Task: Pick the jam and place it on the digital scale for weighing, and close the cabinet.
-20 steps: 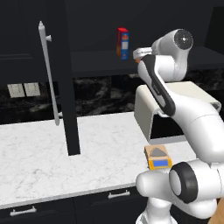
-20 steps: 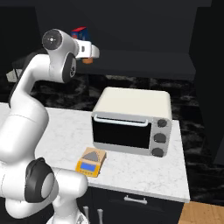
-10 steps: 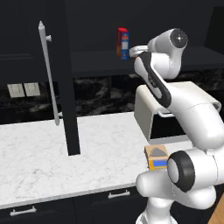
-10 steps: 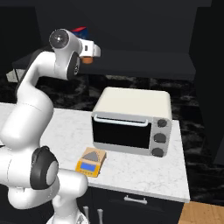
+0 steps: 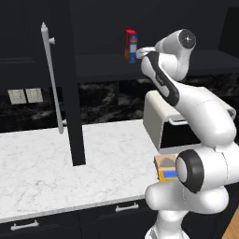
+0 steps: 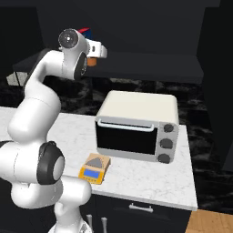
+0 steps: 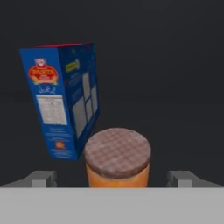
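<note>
Jam (image 7: pixel 117 159), an orange-brown jar under a darker brown lid, stands upright straight ahead of the gripper (image 7: pixel 112 178), centred in the gap between the two spread fingertips (image 7: pixel 43 178), which sit well clear of its sides and touch nothing. The jar's long axis is vertical on the shelf and the fingers flank it to either side, so a short push forward should bring the pads level with its wall before they squeeze; that is my reading of the coming move, not something seen.

Just beyond the jar and off to one side stands a taller blue and red box (image 7: pixel 61 98), near the jar but apart from it. A wide approach on that side might nudge it.

Farther off from the hand, below on the marble counter (image 5: pixel 42 182), lies the digital scale (image 6: pixel 94 167), its platform bare, beside the white toaster oven (image 6: pixel 135 126). The cabinet door (image 5: pixel 70 84) with its long silver bar handle (image 5: pixel 52 79) stands swung out edge-on, so closing it is not yet done.
</note>
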